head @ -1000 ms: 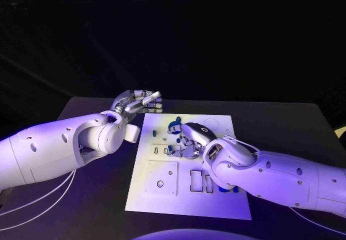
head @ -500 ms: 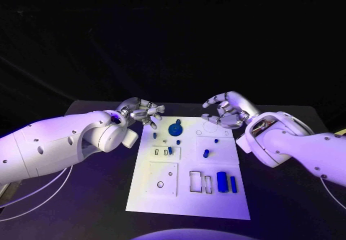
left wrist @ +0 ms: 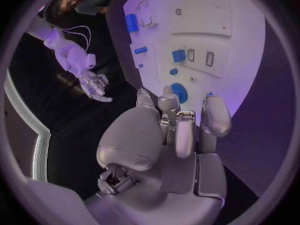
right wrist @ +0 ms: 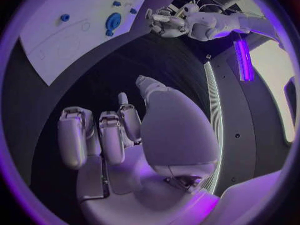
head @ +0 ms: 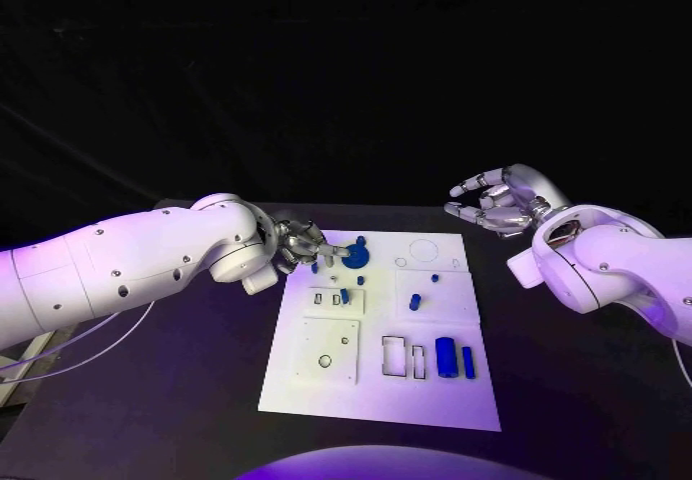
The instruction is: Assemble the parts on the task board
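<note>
Though seemingly empty, left hand (head: 299, 243) curled.

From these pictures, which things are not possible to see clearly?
- The task board's far-left corner: in the head view the left hand's fingers cover it.
- Shape of the small blue parts: too small in the head view.
- Board's near end in the left wrist view: cut off by the circle's rim.
- Right hand palm: turned away in the head view.

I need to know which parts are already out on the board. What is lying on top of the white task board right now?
On the task board: a round blue part near the left hand, small blue pieces mid-board, and two blue blocks near its right edge. The left hand's fingers hide the board's far-left corner.
</note>
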Motion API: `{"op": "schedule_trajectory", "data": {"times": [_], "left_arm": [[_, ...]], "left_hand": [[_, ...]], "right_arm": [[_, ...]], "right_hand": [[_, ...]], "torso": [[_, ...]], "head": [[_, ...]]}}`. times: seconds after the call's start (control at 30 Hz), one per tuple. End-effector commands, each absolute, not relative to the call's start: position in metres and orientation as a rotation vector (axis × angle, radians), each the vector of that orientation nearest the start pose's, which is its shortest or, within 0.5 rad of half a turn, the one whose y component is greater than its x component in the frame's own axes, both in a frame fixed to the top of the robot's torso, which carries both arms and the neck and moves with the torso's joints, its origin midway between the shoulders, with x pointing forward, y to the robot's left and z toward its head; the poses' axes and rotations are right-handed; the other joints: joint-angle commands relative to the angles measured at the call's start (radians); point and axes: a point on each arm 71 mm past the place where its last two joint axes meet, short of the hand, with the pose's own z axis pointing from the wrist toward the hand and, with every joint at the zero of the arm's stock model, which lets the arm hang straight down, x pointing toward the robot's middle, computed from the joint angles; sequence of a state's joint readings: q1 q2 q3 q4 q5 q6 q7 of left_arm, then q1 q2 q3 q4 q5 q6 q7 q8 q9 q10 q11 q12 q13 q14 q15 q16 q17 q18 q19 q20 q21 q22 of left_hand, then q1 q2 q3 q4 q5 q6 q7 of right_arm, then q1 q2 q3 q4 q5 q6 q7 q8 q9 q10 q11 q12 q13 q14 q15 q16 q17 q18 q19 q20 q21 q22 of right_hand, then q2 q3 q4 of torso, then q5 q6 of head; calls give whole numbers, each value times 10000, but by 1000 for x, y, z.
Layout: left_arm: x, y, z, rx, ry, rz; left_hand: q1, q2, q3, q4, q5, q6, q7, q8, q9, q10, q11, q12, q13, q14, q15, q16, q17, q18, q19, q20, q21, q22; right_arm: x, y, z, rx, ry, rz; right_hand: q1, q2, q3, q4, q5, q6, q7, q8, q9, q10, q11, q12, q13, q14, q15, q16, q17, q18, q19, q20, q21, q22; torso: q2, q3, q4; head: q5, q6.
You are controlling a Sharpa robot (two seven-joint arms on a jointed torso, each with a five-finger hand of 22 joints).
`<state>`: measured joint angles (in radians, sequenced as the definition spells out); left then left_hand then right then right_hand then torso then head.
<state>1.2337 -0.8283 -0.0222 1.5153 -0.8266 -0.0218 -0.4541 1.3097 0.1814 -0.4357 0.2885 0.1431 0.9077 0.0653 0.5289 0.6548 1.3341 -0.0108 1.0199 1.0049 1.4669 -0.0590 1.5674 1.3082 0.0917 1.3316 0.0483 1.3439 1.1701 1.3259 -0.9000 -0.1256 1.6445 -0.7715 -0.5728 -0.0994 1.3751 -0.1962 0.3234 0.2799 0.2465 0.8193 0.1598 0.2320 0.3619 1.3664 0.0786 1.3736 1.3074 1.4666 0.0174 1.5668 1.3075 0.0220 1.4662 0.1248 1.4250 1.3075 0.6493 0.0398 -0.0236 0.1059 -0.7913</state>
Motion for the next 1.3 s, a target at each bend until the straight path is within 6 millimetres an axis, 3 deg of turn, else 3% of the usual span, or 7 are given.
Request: {"op": "schedule_trajectory", "data": {"times": [0.03,0.3,0.63,0.93,1.3], "left_arm": [[486,207,-207,-4045,22968,-4699],[487,193,-216,-3907,23149,-4386],[485,178,-219,-3668,23459,-4630],[484,174,-222,-3322,23889,-4536],[482,172,-225,-3025,24262,-4407]], "left_hand": [[-237,-37,-293,54,-181,-50,-59,125,171,17,-29,212,241,980,-81,-128,2442,-52,-101,-15,-105,-134],[-340,-52,-279,51,-243,-199,-50,142,290,230,-28,843,890,1039,-88,34,2626,-101,29,-24,8,125],[-228,-19,-274,46,288,-244,-67,163,424,337,-44,1300,1358,1039,-100,34,2626,-198,327,-41,330,683],[-33,26,-276,41,1106,-260,-65,108,474,287,-40,1368,1467,1039,-94,34,2626,-229,401,-36,442,913],[-18,35,-286,48,1279,-242,-71,116,504,299,-48,1425,1533,1039,-101,34,2626,-242,435,-40,487,1006]], "right_arm": [[480,-216,-152,5884,16346,8832],[483,-220,-153,6020,16369,8410],[485,-221,-155,6078,16405,8058],[486,-222,-156,6148,16439,7852],[486,-222,-157,6169,16476,7778]], "right_hand": [[-153,-64,185,-56,362,-35,-4,53,39,-50,-20,-73,129,1042,-102,40,2633,164,155,-104,-59,1965],[-187,-104,230,-68,465,-58,-3,59,49,-107,-19,-131,55,1042,-103,40,2633,186,105,-105,-150,1928],[-238,-155,244,-64,502,-65,-5,72,59,-180,-20,-204,-31,1032,-104,27,2596,208,57,-106,-239,1891],[-259,-187,281,-75,567,-65,-11,89,73,-227,-26,-256,-92,1012,-109,0,2527,228,11,-109,-324,1856],[-264,-197,295,-80,587,-63,-13,96,78,-228,-28,-260,-97,1004,-112,-11,2499,231,4,-111,-339,1850]], "torso": [[-46,11,32],[-27,-1,22],[-15,11,10],[-7,14,19],[2,9,24]], "head": [[-29,-48],[-12,-93],[0,-193],[-33,-290],[-55,-367]]}}
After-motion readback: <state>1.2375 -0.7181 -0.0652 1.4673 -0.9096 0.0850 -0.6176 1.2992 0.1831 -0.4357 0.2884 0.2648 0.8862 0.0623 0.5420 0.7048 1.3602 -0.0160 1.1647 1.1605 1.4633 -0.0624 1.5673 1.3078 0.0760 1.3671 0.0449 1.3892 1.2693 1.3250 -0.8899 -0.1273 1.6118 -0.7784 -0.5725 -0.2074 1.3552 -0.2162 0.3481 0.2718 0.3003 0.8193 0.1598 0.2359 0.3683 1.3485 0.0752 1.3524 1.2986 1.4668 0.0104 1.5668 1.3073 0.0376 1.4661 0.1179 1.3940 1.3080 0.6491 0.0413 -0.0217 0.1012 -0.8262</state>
